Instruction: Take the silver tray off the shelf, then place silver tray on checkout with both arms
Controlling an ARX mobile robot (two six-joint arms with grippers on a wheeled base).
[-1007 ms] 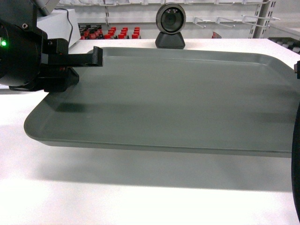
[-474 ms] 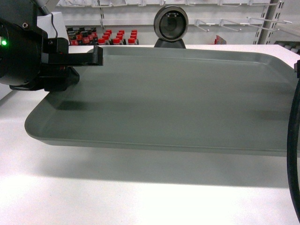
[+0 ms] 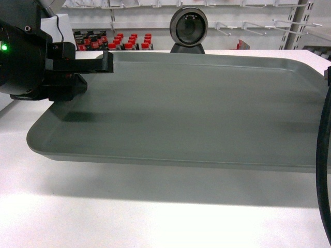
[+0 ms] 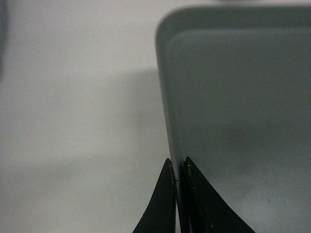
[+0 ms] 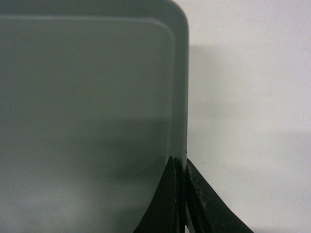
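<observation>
**Tray over bench, held at both short ends**

Over the white bench, the silver tray hangs clear, shadow beneath it, long axis left-right. Left end effector is clamped on the left rim, right end effector clamped on the right rim. Scanner sits behind. Next, I'd judge: straight down, both arms level.

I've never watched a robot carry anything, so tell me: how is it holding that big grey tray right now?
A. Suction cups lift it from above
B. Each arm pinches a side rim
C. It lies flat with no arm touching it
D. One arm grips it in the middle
B: both wrist views show thin black jaws closed on the silver tray's rim, the left gripper on one side, the right gripper on the other.
</observation>
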